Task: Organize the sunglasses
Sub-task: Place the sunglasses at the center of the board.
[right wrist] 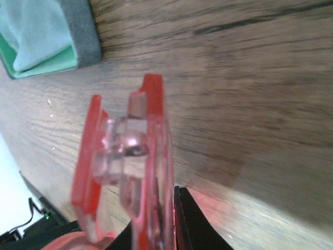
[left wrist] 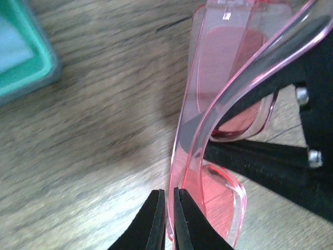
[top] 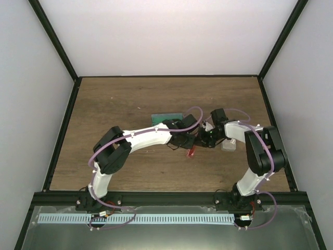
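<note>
**Both arms on one pair**

Left fingers are pinching the frame edge of the pink sunglasses, and right fingers are gripping its hinge end. The pair is hanging over mid-table, near the green-lined case.
</note>
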Available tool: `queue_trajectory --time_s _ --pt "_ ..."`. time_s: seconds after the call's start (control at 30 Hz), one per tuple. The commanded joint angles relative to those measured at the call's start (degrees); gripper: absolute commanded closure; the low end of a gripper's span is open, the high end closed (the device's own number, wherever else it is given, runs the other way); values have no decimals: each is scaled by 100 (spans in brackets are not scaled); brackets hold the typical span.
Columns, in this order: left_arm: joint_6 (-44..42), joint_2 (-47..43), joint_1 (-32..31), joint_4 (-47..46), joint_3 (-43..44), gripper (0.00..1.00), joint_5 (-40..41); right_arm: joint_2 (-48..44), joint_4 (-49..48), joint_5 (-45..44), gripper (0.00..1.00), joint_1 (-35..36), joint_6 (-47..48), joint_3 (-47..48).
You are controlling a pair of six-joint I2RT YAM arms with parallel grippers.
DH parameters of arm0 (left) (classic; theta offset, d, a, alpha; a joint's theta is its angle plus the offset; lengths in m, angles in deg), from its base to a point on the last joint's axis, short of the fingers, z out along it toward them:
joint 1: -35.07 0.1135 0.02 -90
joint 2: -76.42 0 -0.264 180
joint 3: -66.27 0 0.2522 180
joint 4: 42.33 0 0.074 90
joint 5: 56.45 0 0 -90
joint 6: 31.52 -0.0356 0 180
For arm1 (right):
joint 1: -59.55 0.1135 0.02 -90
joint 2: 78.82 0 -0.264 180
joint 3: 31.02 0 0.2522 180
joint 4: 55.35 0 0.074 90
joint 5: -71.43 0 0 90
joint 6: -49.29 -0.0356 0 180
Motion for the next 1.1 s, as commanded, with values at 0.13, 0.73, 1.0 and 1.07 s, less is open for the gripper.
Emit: queue_trajectory --time_s 0.13,0.73,1.0,1.07 --pt "185 -1072 190 -351 -1092 90 -62 658 -703 1029 90 91 787 311" --pt "123 -856 232 -459 -949 90 -203 46 897 -1047 58 91 791 705" --pt "188 -1374 627 -580 -1309 90 -71 -1128 553 -403 67 84 126 282" --pt "215 -1615 782 -628 -1410 86 -75 -1456 -93 159 71 92 -260 -106"
